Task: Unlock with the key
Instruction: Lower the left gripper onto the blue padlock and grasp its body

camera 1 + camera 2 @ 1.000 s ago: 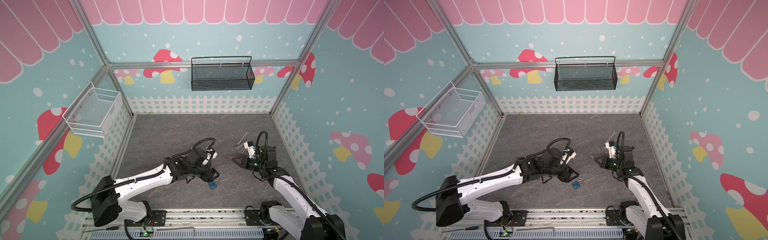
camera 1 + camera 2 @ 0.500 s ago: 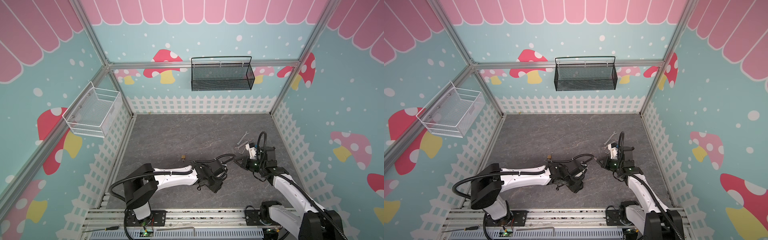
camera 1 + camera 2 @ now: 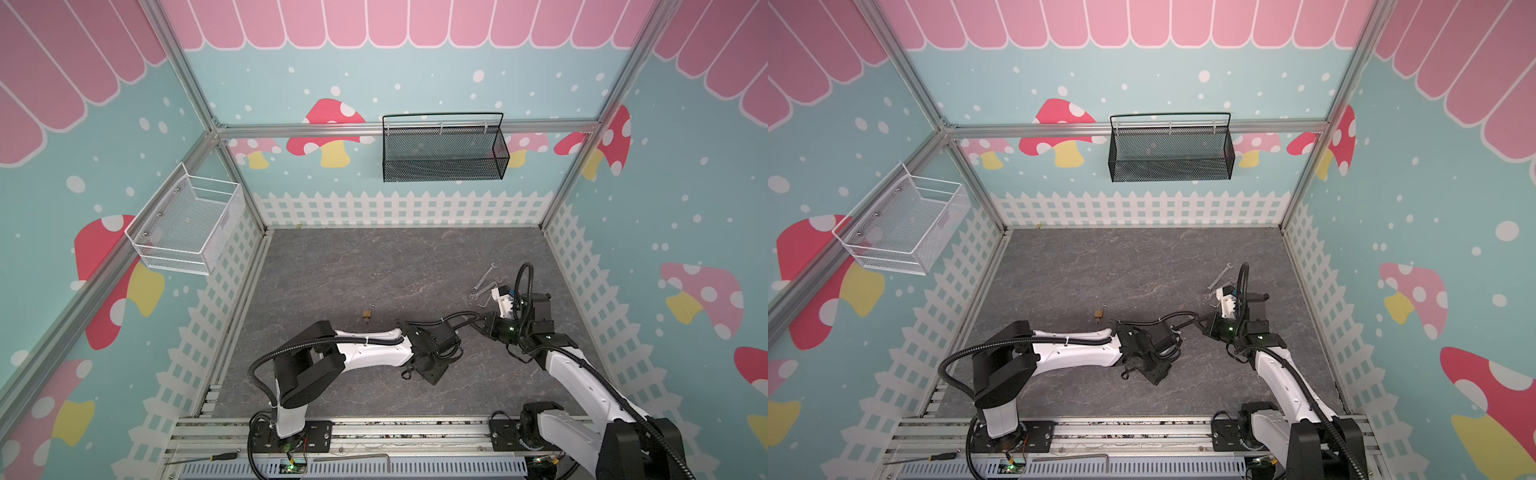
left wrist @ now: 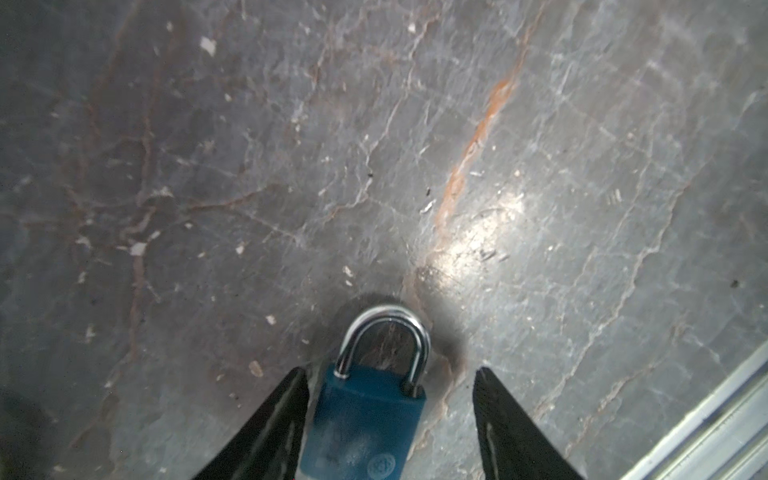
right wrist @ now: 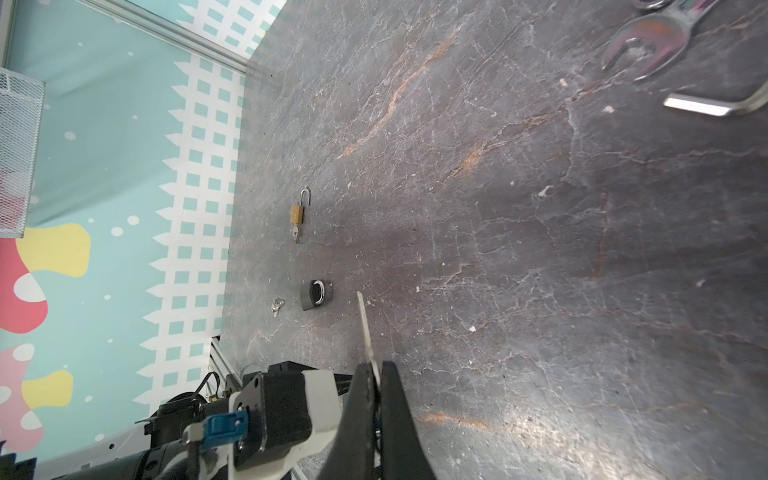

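A blue padlock [image 4: 365,419] with a shut silver shackle lies flat on the grey floor. My left gripper [image 4: 390,370] is open around its body, with one finger [image 4: 286,399] close against its side and the other standing apart. In both top views this gripper [image 3: 432,372] [image 3: 1152,372] points down and hides the padlock. My right gripper [image 5: 376,365] is shut on a silver key [image 5: 365,324] whose blade sticks out past the fingertips. It hovers [image 3: 478,323] [image 3: 1200,322] to the right of the left wrist.
A brass padlock [image 3: 367,314] [image 5: 298,214] with a key in it lies further left. A black padlock [image 5: 316,294] and loose keys [image 5: 277,306] lie near it. Wrenches [image 3: 484,282] and a hex key [image 5: 706,106] lie behind the right arm. Mesh baskets hang on the walls.
My left arm has swung right and lowered over the blue padlock, which now sits between its open fingers. The right gripper drew back slightly, key still held.
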`<state>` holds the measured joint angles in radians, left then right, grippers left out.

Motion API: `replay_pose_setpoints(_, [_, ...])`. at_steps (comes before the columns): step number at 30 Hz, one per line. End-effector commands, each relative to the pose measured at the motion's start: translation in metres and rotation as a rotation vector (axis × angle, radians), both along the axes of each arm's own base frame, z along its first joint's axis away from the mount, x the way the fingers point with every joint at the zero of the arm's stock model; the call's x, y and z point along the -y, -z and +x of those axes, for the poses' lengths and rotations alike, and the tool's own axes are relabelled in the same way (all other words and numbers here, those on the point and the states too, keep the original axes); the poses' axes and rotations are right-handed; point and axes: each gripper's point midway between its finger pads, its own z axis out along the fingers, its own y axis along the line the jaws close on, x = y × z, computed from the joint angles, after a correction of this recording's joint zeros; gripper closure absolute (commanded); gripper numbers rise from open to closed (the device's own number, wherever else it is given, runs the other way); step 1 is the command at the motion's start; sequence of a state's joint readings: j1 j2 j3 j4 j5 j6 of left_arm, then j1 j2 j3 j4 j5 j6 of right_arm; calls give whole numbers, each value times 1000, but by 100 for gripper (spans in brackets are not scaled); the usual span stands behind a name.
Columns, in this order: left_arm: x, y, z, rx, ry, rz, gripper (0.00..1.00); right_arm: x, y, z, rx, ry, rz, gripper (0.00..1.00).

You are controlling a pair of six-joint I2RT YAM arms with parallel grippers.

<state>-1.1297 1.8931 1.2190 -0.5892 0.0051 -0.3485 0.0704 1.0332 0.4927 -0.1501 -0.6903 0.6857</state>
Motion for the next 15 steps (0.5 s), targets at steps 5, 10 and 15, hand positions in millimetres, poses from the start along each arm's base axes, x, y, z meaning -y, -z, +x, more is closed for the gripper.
replay_pose_setpoints(5, [-9,8,-9,15,-78,86,41,1,4,-1,4,-13,-3,100])
replay_pose_setpoints(10, [-9,15,-11,-4,-136,97,43,2,4,0,8,-13,-5,100])
replay_pose_setpoints(15, [-15,16,-5,19,-204,133,49,2,2,0,13,-18,5,100])
